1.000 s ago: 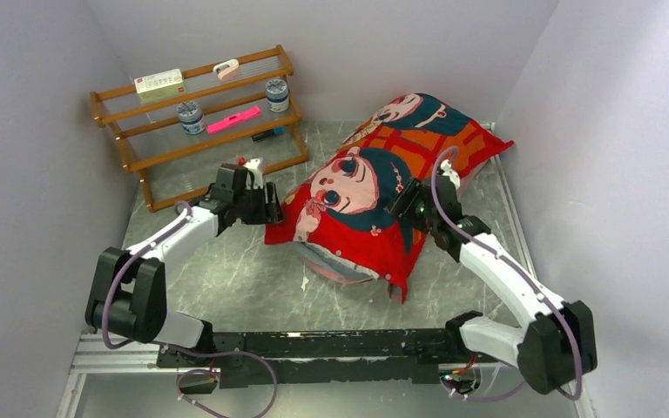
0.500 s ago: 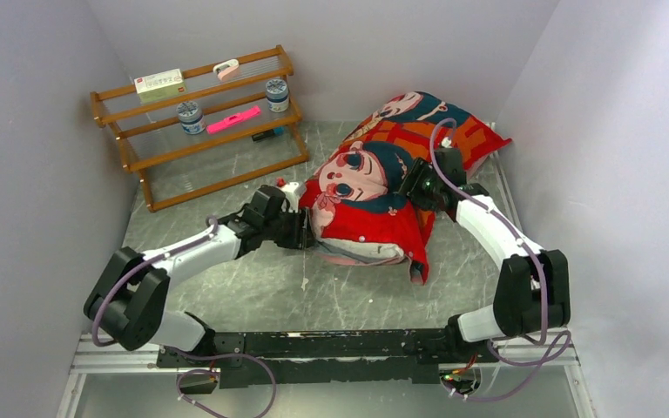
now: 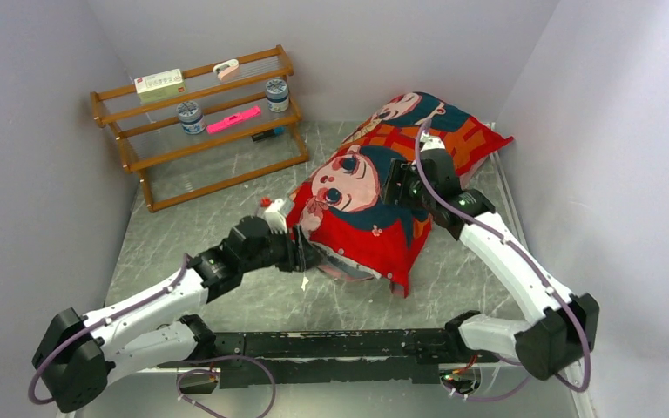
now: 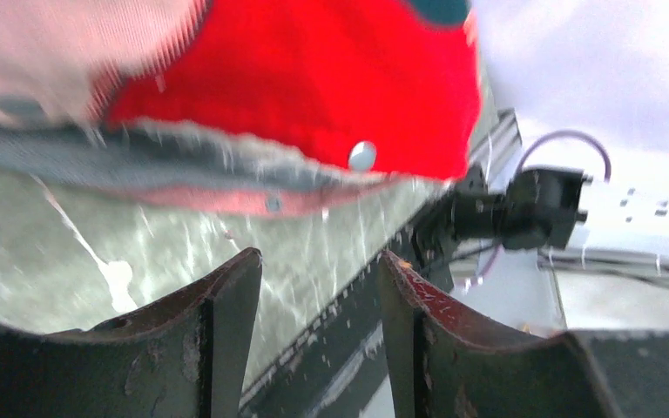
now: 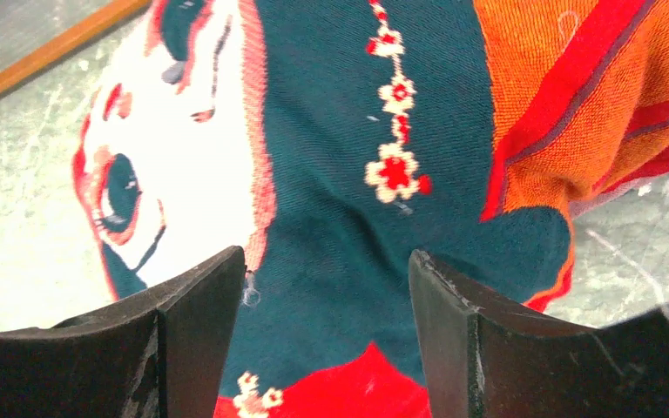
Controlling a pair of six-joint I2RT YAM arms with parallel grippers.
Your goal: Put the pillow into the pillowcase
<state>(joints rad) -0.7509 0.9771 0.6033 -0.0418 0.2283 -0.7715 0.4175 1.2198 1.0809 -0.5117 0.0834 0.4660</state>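
At centre-right of the overhead view, the pillowcase (image 3: 353, 222) is lying plump on the worktop (image 3: 357, 300), running diagonally from mid-frame toward the upper right corner. Its fullness is suggesting that the pillow is already sitting inside. No plain white fabric is showing clearly. A pale strip at the lower-left mouth may be pillow or the case's paler reverse; cannot tell.

Left tool (image 3: 303, 254) is raised at that mouth, at the lower-left end of the case. In the left wrist view its jaws (image 4: 318, 261) are standing apart with nothing between them but worktop. The red hem (image 4: 314, 78), carrying a small round snap (image 4: 362, 155), is hanging just above the fingertips. Judgement: this placement is putting the tool where the loose hem can be caught, either to draw it over anything left exposed or to close the opening.

Right tool (image 3: 398, 187) is hovering over the upper middle of the case, above the teal-hair print. In the right wrist view the jaws (image 5: 324, 257) are standing wide apart with cloth beneath and no fold pinched. Whether the fingertips are touching the fabric, cannot tell. Judgement: it is moving above the case, not pinning the bulk, so the case may be sliding when the mouth end is pulled.

Stage, as judged: insertion is looking nearly complete, with the remaining work at the mouth. Risk: the hem is hanging slack and close to the worktop, so a closing pinch could be catching only one layer, or none.

Wooden rack (image 3: 200, 113) at upper left is standing well apart and is not involved.
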